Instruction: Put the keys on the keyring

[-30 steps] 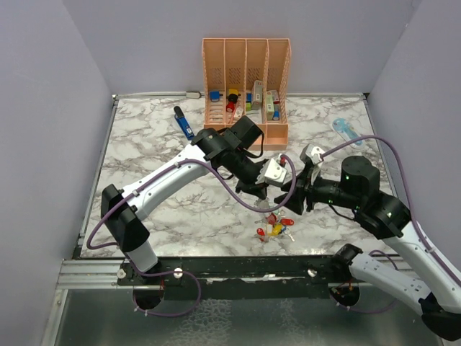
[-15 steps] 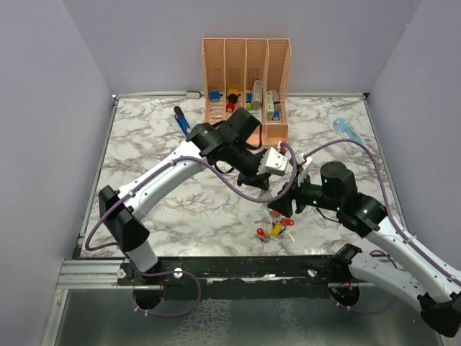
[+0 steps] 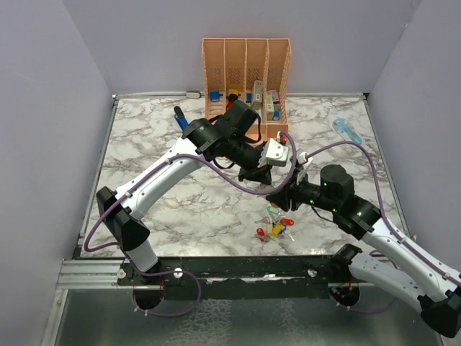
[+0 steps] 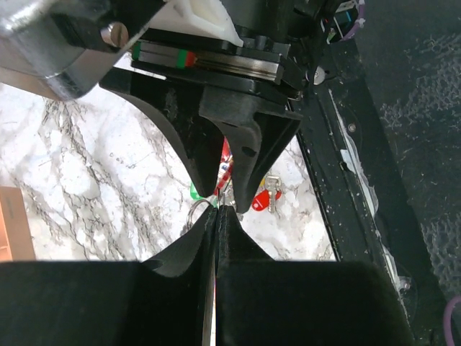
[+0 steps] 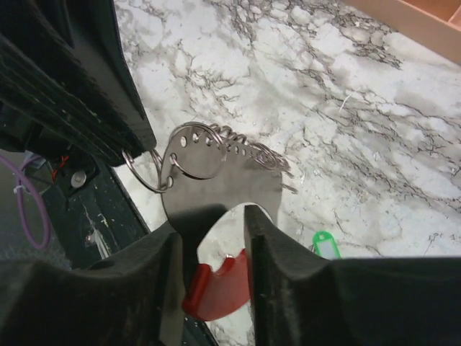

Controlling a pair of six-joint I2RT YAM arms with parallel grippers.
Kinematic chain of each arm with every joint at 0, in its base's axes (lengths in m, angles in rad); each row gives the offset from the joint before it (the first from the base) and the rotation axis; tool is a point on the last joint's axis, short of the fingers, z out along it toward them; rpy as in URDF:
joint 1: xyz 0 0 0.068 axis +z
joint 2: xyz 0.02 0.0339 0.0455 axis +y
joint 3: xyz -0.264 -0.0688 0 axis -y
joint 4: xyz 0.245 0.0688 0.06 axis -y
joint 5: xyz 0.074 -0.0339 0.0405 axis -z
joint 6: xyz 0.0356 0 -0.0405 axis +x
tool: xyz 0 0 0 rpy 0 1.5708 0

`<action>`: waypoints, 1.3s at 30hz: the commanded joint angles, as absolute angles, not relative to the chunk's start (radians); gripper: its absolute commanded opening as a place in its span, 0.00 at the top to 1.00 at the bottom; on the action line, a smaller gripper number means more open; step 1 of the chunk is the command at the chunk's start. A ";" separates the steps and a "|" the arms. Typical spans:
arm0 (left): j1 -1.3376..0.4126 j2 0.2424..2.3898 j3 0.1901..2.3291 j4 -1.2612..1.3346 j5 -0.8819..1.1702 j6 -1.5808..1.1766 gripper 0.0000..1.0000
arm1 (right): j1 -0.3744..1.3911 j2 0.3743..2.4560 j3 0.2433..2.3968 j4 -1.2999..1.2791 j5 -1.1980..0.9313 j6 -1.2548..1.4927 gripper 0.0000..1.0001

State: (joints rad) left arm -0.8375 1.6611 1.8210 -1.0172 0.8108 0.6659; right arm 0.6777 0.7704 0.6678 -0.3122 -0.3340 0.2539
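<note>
My right gripper (image 5: 212, 223) is closing on the keyring (image 5: 230, 180), a grey-silver plate with a row of holes and a red side (image 5: 216, 288) showing between the fingers. A wire ring (image 5: 194, 151) hangs through the plate. A second wire ring (image 5: 142, 171) links to it, and my left gripper (image 4: 216, 210) is shut on that one, tip to tip with the right fingers (image 4: 245, 158). Both grippers meet above the table in the top view (image 3: 274, 189). Loose keys (image 3: 274, 229) with red, yellow and green heads lie below them, among them a green one (image 5: 325, 244).
A peach organiser (image 3: 246, 72) with coloured items stands at the back. A dark blue stick tool (image 3: 180, 119) lies to its left and a pale blue flat tool (image 3: 347, 131) at the back right. The black front rail (image 3: 238, 265) runs just beyond the keys.
The right arm has reached further left and the left wrist has drawn back toward the organiser, the two grippers staying tip to tip. The keys on the table have not moved.
</note>
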 commanded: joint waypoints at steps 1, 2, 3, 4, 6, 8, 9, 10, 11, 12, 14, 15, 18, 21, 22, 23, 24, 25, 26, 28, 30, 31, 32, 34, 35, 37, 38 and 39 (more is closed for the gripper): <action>-0.836 1.671 1.838 -1.007 0.859 0.640 1.00 | 0.679 0.755 0.651 -0.202 -0.311 0.236 0.71; -0.836 1.670 1.836 -1.007 0.857 0.638 1.00 | 0.679 0.748 0.648 -0.194 -0.308 0.236 0.73; -0.836 1.669 1.836 -1.007 0.855 0.634 1.00 | 0.680 0.744 0.649 -0.191 -0.308 0.235 0.77; -0.837 1.669 1.836 -1.009 0.855 0.634 1.00 | 0.680 0.740 0.648 -0.190 -0.309 0.233 0.81; -0.836 1.668 1.835 -1.008 0.844 0.632 1.00 | 0.679 0.735 0.650 -0.195 -0.315 0.232 0.91; -0.837 1.665 1.829 -1.001 0.813 0.629 1.00 | 0.679 0.734 0.656 -0.208 -0.319 0.232 0.98; -0.837 1.664 1.826 -0.994 0.790 0.625 1.00 | 0.680 0.733 0.659 -0.213 -0.320 0.233 0.99; -0.837 1.662 1.823 -0.987 0.768 0.621 1.00 | 0.680 0.731 0.659 -0.217 -0.322 0.233 0.99; -0.837 1.660 1.819 -0.982 0.743 0.619 1.00 | 0.680 0.731 0.660 -0.220 -0.323 0.235 0.99; -0.837 1.658 1.816 -0.977 0.719 0.620 1.00 | 0.679 0.730 0.663 -0.223 -0.324 0.238 0.99; -0.837 1.654 1.813 -0.973 0.674 0.622 1.00 | 0.679 0.730 0.668 -0.232 -0.326 0.241 0.99; -0.837 1.652 1.812 -0.974 0.661 0.627 1.00 | 0.679 0.732 0.671 -0.234 -0.328 0.244 0.99; -0.837 1.649 1.817 -0.990 0.627 0.646 1.00 | 0.679 0.742 0.679 -0.241 -0.332 0.246 0.99; -0.837 1.649 1.830 -1.013 0.599 0.668 1.00 | 0.678 0.755 0.684 -0.243 -0.339 0.247 0.99; -0.837 1.650 1.834 -1.022 0.593 0.676 1.00 | 0.679 0.759 0.685 -0.242 -0.342 0.247 0.99; -0.838 1.651 1.837 -1.028 0.584 0.680 1.00 | 0.680 0.762 0.685 -0.240 -0.344 0.246 0.99; -0.838 1.651 1.838 -1.033 0.573 0.683 1.00 | 0.680 0.763 0.686 -0.238 -0.347 0.247 0.99; -0.838 1.653 1.840 -1.039 0.563 0.687 1.00 | 0.680 0.765 0.687 -0.238 -0.348 0.247 0.99; -0.839 1.654 1.843 -1.049 0.557 0.696 1.00 | 0.680 0.765 0.685 -0.239 -0.348 0.244 0.99; -0.838 1.662 1.856 -1.080 0.555 0.718 1.00 | 0.679 0.765 0.686 -0.239 -0.349 0.239 0.99; -0.841 1.673 1.873 -1.120 0.562 0.747 1.00 | 0.680 0.764 0.689 -0.240 -0.353 0.234 0.99; -0.845 1.680 1.882 -1.140 0.563 0.757 1.00 | 0.680 0.764 0.689 -0.239 -0.359 0.231 0.99; -0.848 1.686 1.892 -1.164 0.565 0.768 1.00 | 0.680 0.764 0.691 -0.239 -0.364 0.226 0.99; -0.855 1.690 1.908 -1.210 0.563 0.803 1.00 | 0.679 0.767 0.696 -0.245 -0.372 0.213 0.99; -0.857 1.716 1.917 -1.230 0.562 0.819 1.00 | 0.680 0.769 0.699 -0.247 -0.378 0.206 0.99; -0.861 1.732 1.928 -1.255 0.562 0.840 1.00 | 0.680 0.773 0.705 -0.253 -0.392 0.192 0.99; -0.862 1.739 1.939 -1.277 0.564 0.854 1.00 | 0.680 0.773 0.708 -0.254 -0.397 0.186 0.99; -0.863 1.747 1.948 -1.298 0.568 0.870 1.00 | 0.680 0.774 0.710 -0.256 -0.402 0.179 0.99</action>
State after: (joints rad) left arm -0.8673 1.7103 1.9118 -1.1381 0.6342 0.7753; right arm 0.6796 0.7795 0.6632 -0.2539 -0.3542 0.2173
